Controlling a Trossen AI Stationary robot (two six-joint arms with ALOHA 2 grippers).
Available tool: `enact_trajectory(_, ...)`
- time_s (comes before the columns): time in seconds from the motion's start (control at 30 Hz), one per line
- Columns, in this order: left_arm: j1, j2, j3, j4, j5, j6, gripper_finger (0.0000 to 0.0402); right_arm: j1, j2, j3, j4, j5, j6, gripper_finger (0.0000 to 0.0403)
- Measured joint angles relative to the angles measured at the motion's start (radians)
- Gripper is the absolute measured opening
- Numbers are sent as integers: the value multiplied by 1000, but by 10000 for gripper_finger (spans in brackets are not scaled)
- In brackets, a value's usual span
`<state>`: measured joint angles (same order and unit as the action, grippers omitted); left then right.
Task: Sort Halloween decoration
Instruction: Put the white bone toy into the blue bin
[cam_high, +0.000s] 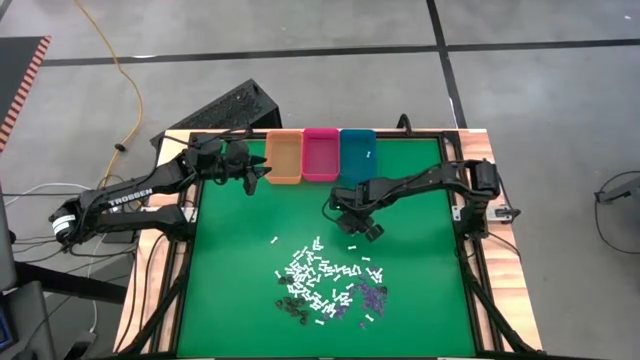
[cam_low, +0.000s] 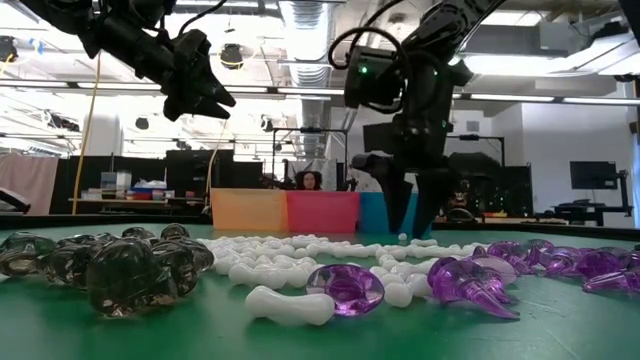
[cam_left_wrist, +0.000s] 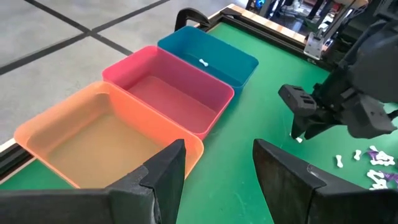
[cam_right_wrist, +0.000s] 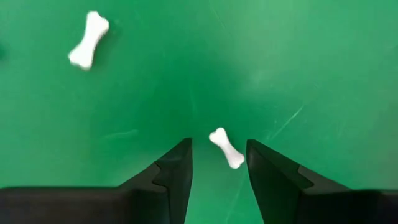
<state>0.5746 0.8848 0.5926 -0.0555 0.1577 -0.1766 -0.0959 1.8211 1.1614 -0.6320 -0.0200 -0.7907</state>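
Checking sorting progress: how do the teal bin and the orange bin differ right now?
The teal bin holds one white bone; the orange bin looks empty. Teal stands at the row's right end, nearer the right claw; orange at the left end, beside the left claw. Both are open rectangular bins flanking the pink bin.

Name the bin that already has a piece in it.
The teal bin, at the end of the row beside the pink bin: one white bone lies inside. The pink and orange bins look empty.
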Motion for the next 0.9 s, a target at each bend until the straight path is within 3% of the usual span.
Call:
enact_trajectory(0.23,-1,0,0,-2,0,0,178,0,25,6,-3,5,-22,166)
enact_trajectory(0.6,-1,0,0,-3,-6,-1,178,1,28,5,-22,8,-4,61)
enact_trajectory(0.9,-1,0,0,-3,-7,-3,178,3,27,4,-19,16,61,34)
